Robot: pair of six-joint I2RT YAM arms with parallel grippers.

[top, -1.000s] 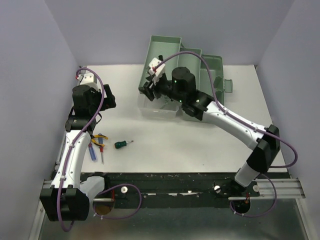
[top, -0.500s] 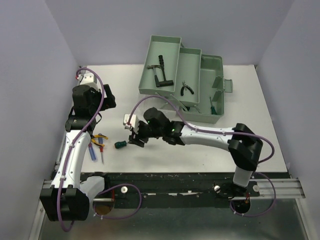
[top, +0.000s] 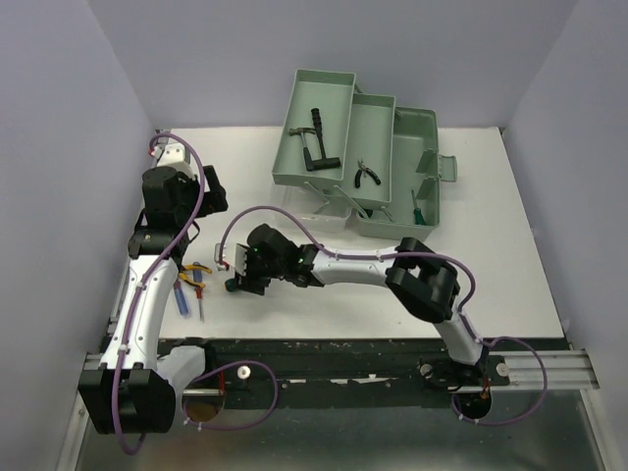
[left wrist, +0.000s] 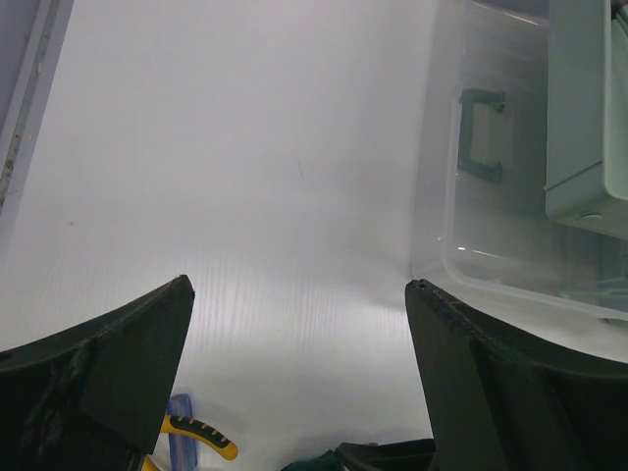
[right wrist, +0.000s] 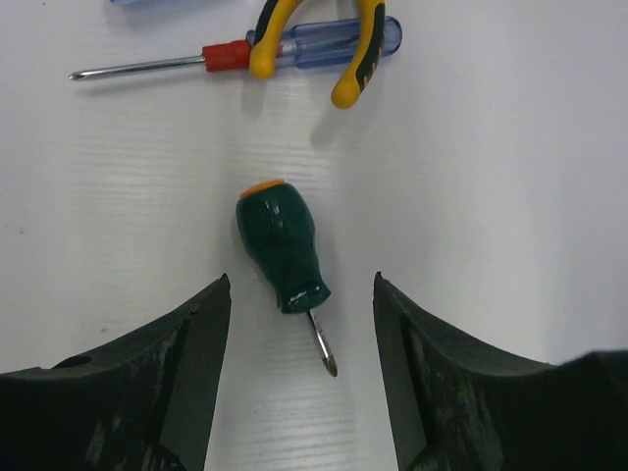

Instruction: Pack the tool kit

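Right jaws hang spread over the stubby green screwdriver [right wrist: 280, 250]. It lies flat on the table [right wrist: 491, 147] squarely between them, untouched, blade pointing back toward the wrist. The smart play looks like a straight drop and a pinch on the fat handle, not the thin shaft. The pliers [right wrist: 294, 29] lie just beyond the tips, so steer clear. Left jaws are wide apart and empty. The open toolbox [top: 329, 88] sits well away from the right jaws.
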